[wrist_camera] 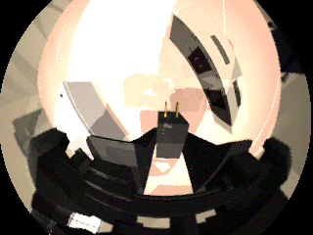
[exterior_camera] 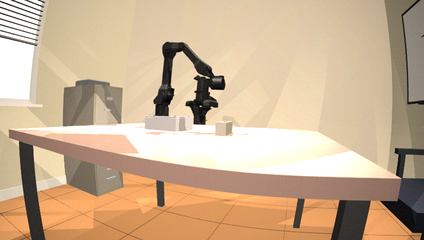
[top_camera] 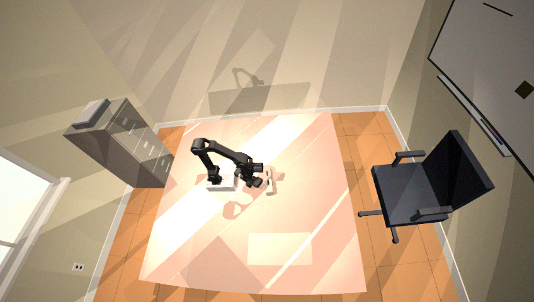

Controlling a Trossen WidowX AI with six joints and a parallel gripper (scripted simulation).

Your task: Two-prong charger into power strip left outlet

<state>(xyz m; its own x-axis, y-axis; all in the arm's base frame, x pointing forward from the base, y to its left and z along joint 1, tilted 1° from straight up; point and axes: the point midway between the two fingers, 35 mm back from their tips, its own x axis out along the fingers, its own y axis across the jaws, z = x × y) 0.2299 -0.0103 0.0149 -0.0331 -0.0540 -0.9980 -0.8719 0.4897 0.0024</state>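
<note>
- The power strip (top_camera: pixel 269 181) (exterior_camera: pixel 223 128) (wrist_camera: pixel 207 75) rests on the table (top_camera: pixel 300 209) (exterior_camera: pixel 208 181) near the gripper (top_camera: pixel 249 179) (exterior_camera: pixel 199 118) (wrist_camera: pixel 171 142), apart from the charger (exterior_camera: pixel 199 121) (wrist_camera: pixel 171 137).
- On the gripper's other side sits the white base block (top_camera: pixel 221 185) (exterior_camera: pixel 162 123) (wrist_camera: pixel 90 105), bearing the arm (top_camera: pixel 225 149) (exterior_camera: pixel 167 71).
- A filing cabinet (top_camera: pixel 129 140) (exterior_camera: pixel 78 104) and an office chair (top_camera: pixel 400 194) (exterior_camera: pixel 416 190) stand beyond opposite sides of the table, well away from the strip.
- The top view has the arm covering the charger; the wrist view brings out its body and both prongs (wrist_camera: pixel 177 109).
- A wall outlet (top_camera: pixel 77 267) appears in the top view alone, while window blinds (exterior_camera: pixel 20 20) show in the exterior view.
- The charger is a dark, boxy block with two thin, gold-coloured prongs side by side on one end, outside the strip's slots.
- The gripper is closed on the charger's body, one finger at each side, with the prongs pointing away from the palm in the wrist view. Whether the charger touches the table cannot be told.
</note>
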